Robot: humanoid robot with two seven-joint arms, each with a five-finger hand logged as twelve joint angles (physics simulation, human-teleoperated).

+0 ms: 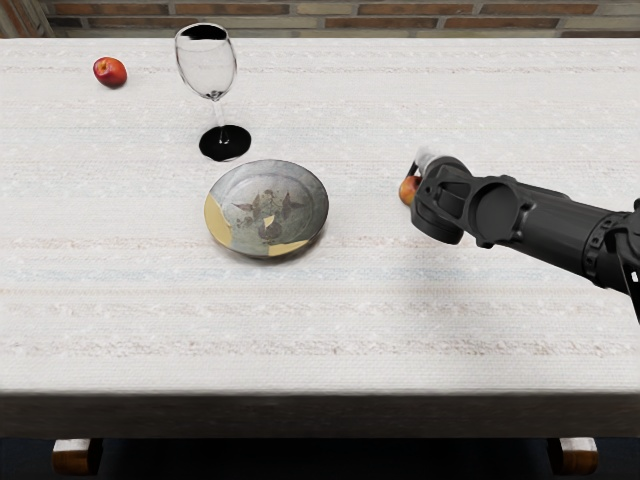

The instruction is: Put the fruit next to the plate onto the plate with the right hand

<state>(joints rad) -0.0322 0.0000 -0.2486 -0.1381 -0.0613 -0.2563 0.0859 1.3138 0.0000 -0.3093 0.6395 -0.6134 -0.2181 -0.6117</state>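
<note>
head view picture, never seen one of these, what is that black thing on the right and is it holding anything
This is a simulator's render, seen from the robot's head camera, which looks down at a slant on a table. The black thing is the robot's right arm, entering from the right edge. Its right hand is at a small reddish fruit and mostly hides it, so I cannot tell whether it grips it. To the left lies a grey plate with no fruit on it. Behind the plate is a wine glass. A red apple sits far back on the left. The left arm is out of view.
</note>
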